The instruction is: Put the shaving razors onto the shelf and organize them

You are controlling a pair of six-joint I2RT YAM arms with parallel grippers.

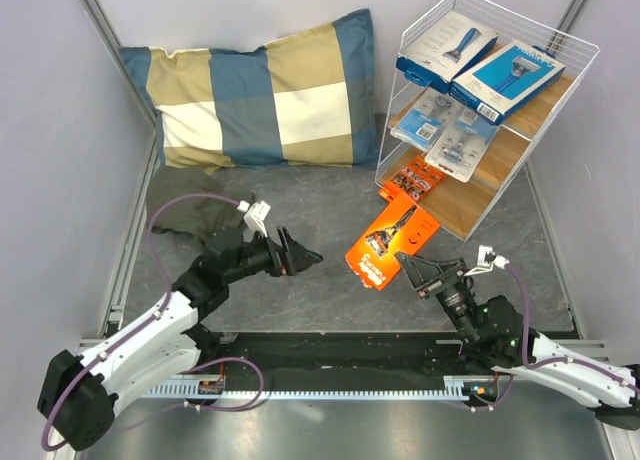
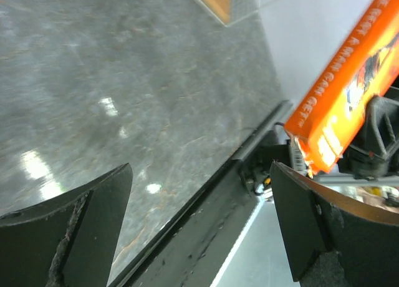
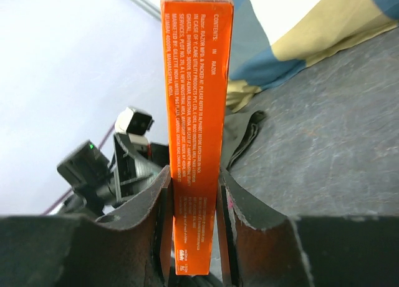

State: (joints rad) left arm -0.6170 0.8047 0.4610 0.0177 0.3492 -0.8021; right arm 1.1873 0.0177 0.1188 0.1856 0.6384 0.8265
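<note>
My right gripper (image 1: 412, 267) is shut on an orange razor card (image 1: 391, 243) and holds it above the table in front of the shelf (image 1: 520, 155); in the right wrist view the card (image 3: 196, 112) stands edge-on between my pads. Two blue boxes (image 1: 445, 46) (image 1: 507, 77) lie on the top board. Two clear blister packs (image 1: 425, 116) (image 1: 462, 140) lie on the middle board. A second orange card (image 1: 412, 178) lies at the shelf's lowest front edge. My left gripper (image 1: 305, 252) is open and empty over the table centre, facing the held card (image 2: 349, 87).
A blue-and-tan checked pillow (image 1: 262, 92) leans at the back left. A dark green cloth (image 1: 195, 215) lies in front of it, by my left arm. Grey walls close both sides.
</note>
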